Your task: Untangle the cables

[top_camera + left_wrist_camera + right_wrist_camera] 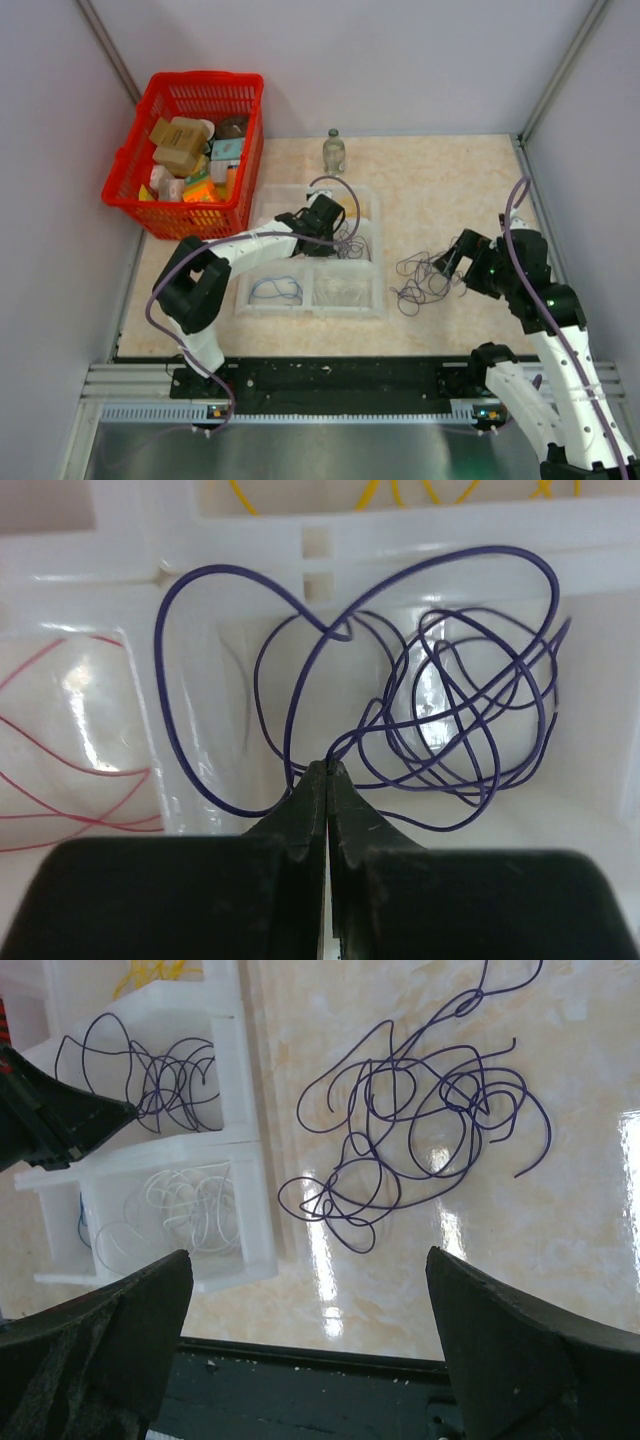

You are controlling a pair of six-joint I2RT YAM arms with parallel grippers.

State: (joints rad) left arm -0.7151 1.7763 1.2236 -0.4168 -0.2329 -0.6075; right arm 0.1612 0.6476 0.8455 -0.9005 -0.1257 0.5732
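Loose purple cable bunch (420,1130) lies tangled on the beige marbled surface (450,190), right of the clear divided tray (310,314) and apart from it. Second purple cable clump (450,720) sits inside the tray, in the compartment just behind the one with white wire (185,1215). Left fingers (325,780) are pressed together, pinching a strand at the near edge of that clump. Right fingers (160,1290) are spread wide over the loose bunch, holding nothing. Other compartments hold blue wire (275,290), red wire (100,768) and yellow wire (240,495). Red basket (125,190) full of small boxes sits at the far left of the surface, just beside the tray. Small bottle (333,152) stands upright behind the tray. Pale grey wall panels (400,60) enclose the surface on three sides. Black rail (330,378) at the near edge carries both arm bases.
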